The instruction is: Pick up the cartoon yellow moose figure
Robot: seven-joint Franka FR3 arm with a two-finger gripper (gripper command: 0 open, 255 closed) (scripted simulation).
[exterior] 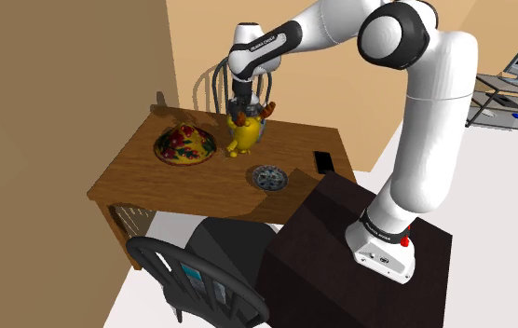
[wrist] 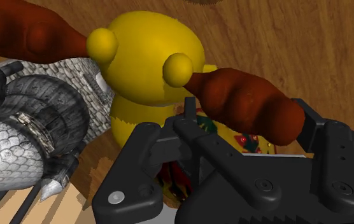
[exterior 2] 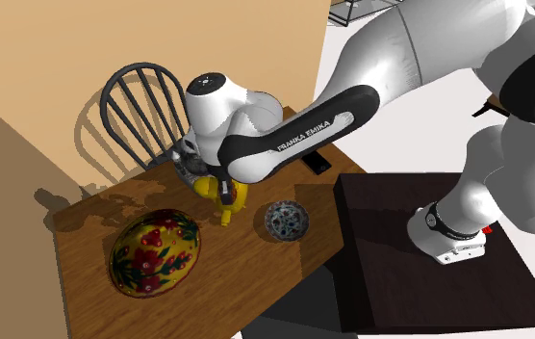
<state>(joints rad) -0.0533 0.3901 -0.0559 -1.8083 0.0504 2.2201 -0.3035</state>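
On the brown wooden table (exterior: 136, 177), at its far side, the rounded glossy yellow moose figure (exterior: 245, 133) is upright, just in front of a dark spindle-back chair (exterior: 220, 79). The all-black gripper (exterior: 244, 107) hangs straight down over the figure's head, right at the antlers; whether it is closed on anything cannot be told.

From the wrist view the moose (wrist: 147, 63) shows a smooth ball-like head with two small round knobs and lumpy reddish-brown antlers spreading to either side, one of them lying across the gripper's black body. Pressed close beside it is a grey object with a scaly, ringed surface (wrist: 16, 159).

To the shoulder view's left of the moose lies a domed yellow dish painted with red and green flowers (exterior: 184, 145). Nearer the stand sits a small round bowl with a blue-grey speckled pattern (exterior: 269, 177), and a flat black phone (exterior: 323, 161) lies by the table's right-hand edge in that view. The dark brown box stand (exterior: 313, 233) butts against the table, and a black curved-back chair (exterior: 192, 275) is tucked under the near side.
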